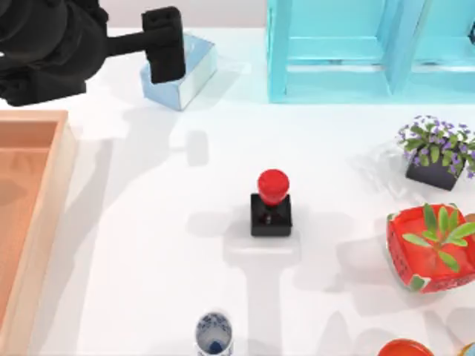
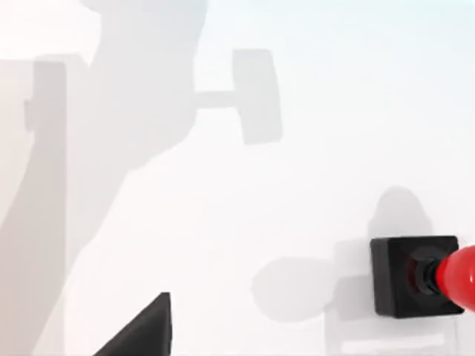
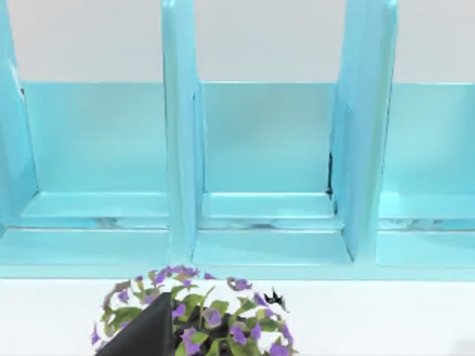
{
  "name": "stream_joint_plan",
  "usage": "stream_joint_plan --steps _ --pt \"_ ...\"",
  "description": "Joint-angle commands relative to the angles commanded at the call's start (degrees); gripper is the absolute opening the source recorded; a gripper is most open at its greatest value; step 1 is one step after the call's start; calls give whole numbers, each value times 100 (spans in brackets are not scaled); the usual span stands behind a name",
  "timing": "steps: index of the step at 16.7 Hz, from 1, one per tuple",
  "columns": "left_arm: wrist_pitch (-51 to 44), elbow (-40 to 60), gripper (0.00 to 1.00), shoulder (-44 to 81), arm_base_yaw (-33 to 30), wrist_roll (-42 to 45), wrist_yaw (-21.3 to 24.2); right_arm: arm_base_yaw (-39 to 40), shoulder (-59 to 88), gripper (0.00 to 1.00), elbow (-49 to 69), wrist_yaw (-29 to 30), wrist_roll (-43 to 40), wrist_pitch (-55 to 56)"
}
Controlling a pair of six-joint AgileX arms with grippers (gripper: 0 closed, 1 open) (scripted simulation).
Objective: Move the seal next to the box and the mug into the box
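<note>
The seal (image 1: 271,204) is seen upright mid-desk, unlabelled, well apart from the box (image 1: 30,222); the mug (image 1: 214,334) is pictured near the front edge. The left tool (image 1: 165,46) is raised over the tissue box (image 1: 189,74), its state indiscernible.

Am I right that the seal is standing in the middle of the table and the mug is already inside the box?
Not quite. The seal does stand mid-table, but the mug is not inside the box; the top view shows it on the table at the near edge, apart from the box.
</note>
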Motion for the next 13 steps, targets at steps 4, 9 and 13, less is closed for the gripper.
stream_joint_plan --steps 4,9,13 --pt "-1391 2162 100 2179 -695 -638 13 0 0 100 0 0 0 0" --pt "-2745 4280 100 4291 -1386 -1251 33 0 0 100 0 0 0 0" --pt "-3340 5212 100 5213 -1696 -1516 44 0 0 100 0 0 0 0"
